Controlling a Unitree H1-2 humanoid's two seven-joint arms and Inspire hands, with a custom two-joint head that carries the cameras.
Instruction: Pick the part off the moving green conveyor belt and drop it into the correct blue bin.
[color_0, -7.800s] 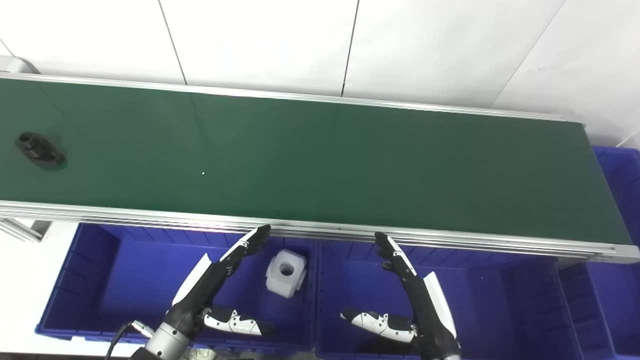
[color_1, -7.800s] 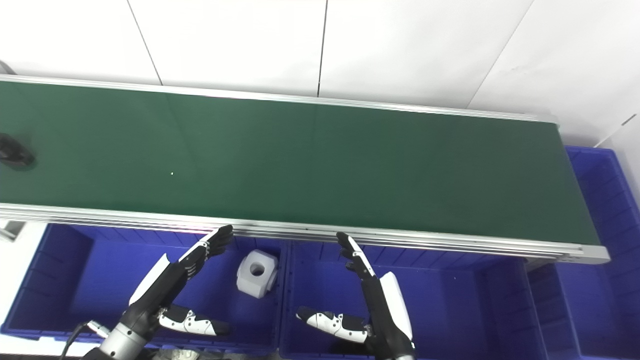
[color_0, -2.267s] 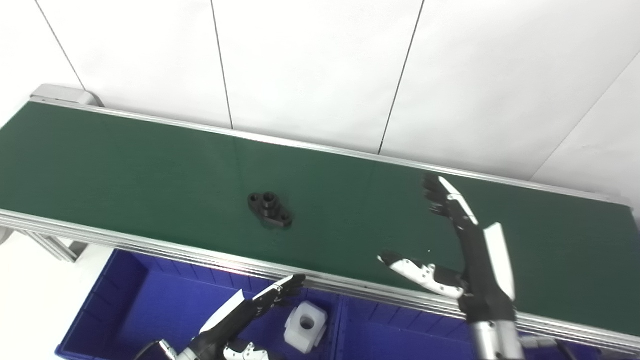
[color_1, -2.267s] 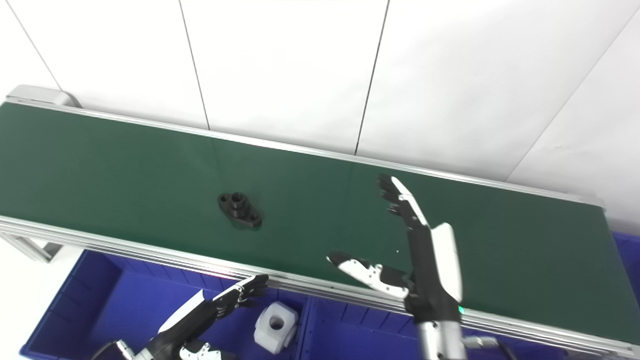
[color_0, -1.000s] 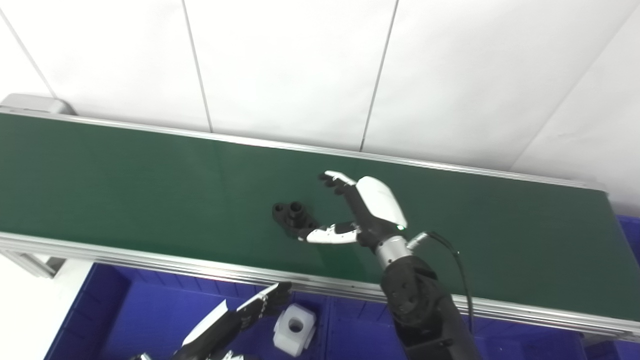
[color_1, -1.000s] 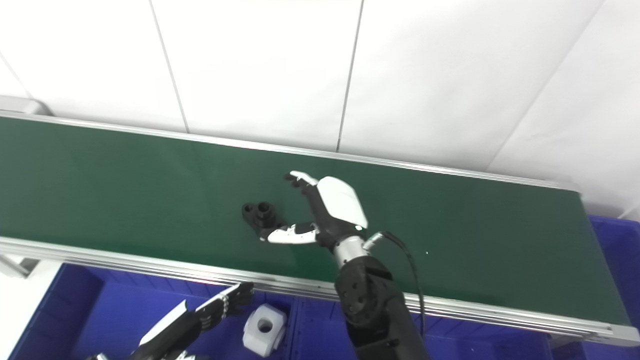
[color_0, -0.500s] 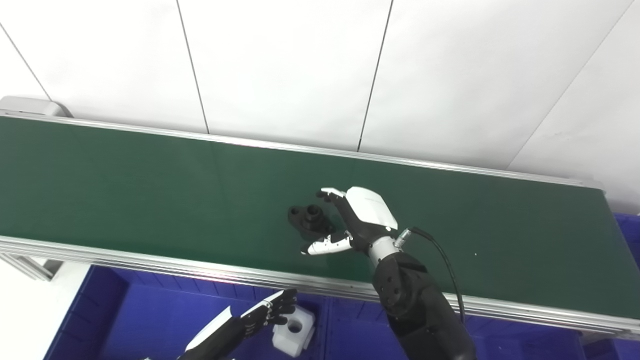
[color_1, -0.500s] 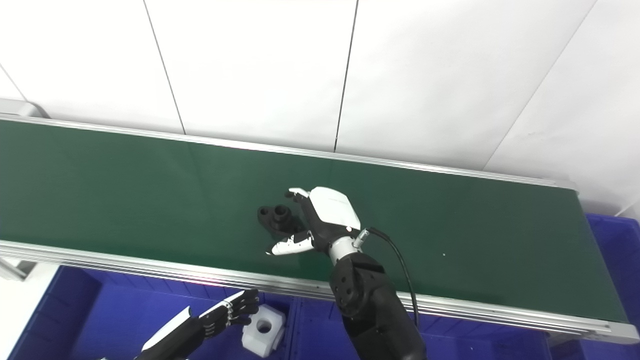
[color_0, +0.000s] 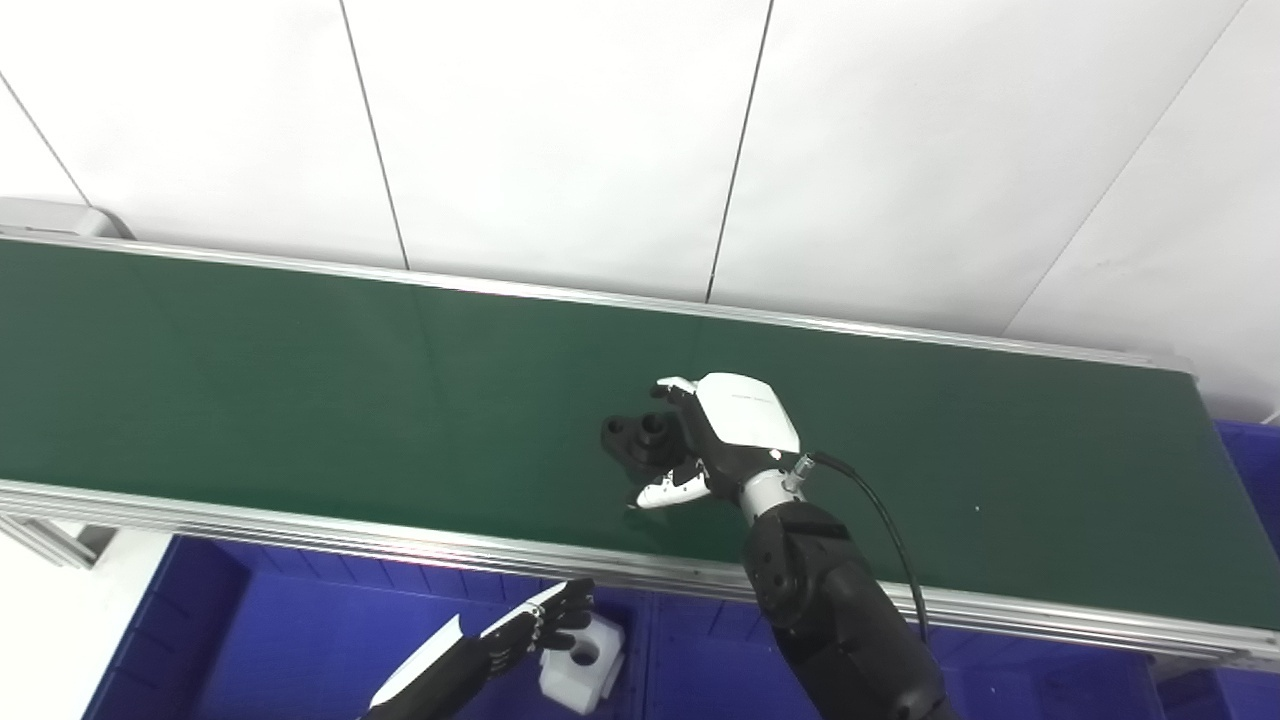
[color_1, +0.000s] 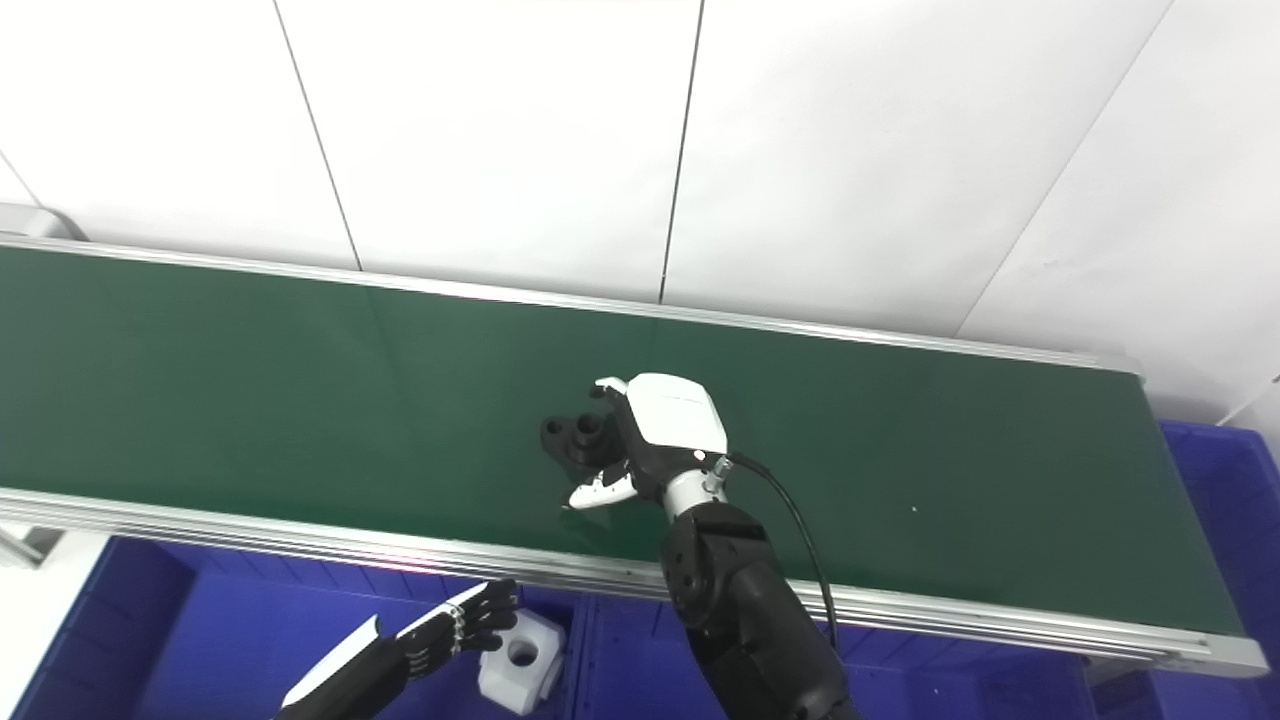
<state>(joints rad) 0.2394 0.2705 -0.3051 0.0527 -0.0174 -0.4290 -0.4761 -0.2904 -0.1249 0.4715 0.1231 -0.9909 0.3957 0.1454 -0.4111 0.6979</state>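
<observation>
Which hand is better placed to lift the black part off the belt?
Right. The right hand is already curled around the black part on the belt; the left hand is low over the bin.

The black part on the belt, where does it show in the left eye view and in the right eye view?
Left eye view: the black part lies just right of centre on the belt, against the right hand.
Right eye view: it sits left of centre.
Shared landmark: the white block in the blue bin below.
</observation>
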